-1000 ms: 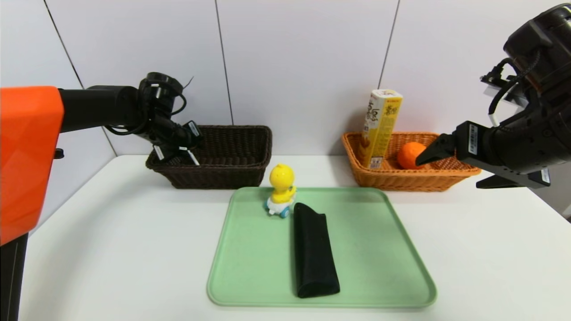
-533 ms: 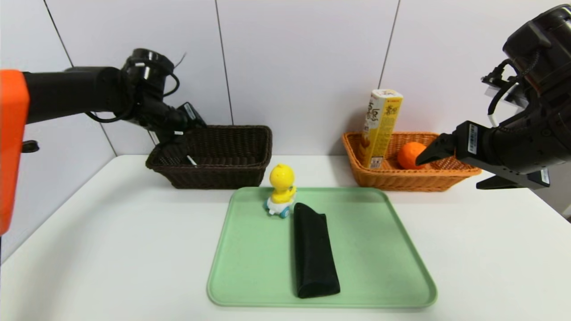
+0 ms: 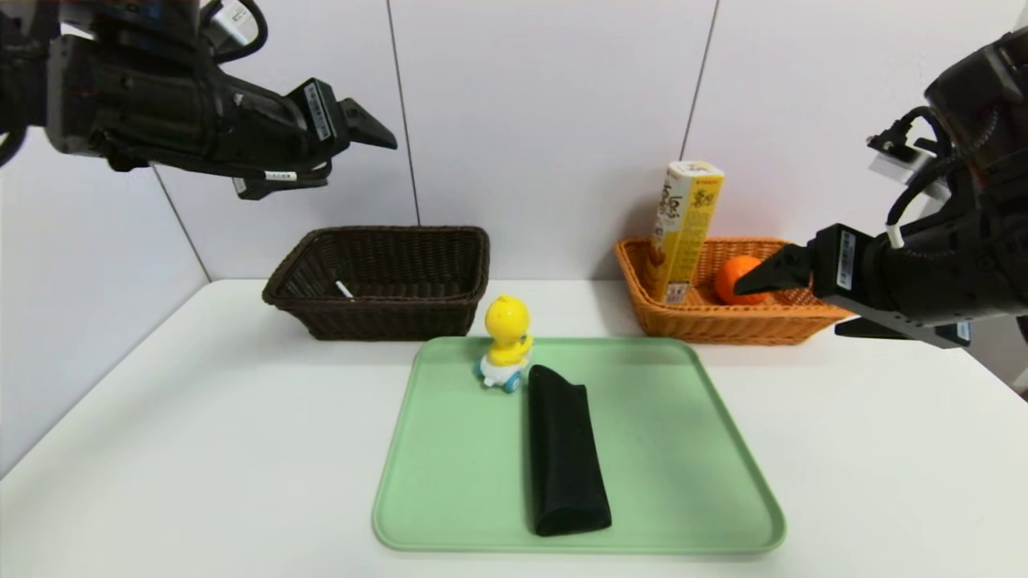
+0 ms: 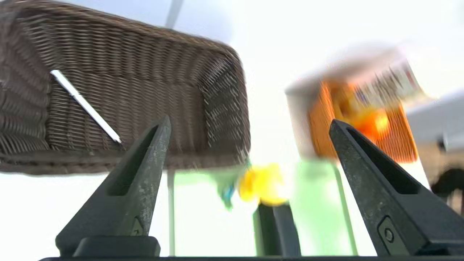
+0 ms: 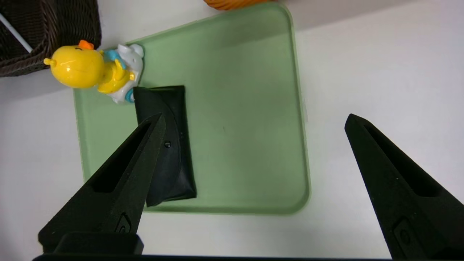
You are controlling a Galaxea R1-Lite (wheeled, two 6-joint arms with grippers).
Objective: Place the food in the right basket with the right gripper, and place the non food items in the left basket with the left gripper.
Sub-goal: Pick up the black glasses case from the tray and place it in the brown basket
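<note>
Head view: white table (image 3: 201, 449) against grey panelled wall (image 3: 546, 120)

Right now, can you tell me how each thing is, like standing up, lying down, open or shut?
Pen: lying in the brown basket.
Snack box: standing in the orange basket, leaning a bit.
Orange: resting in the orange basket.
Duck: upright on the green tray.
Pouch: lying flat on the tray.
Left gripper: raised, jaws open, empty.
Right gripper: jaws open, empty.
</note>
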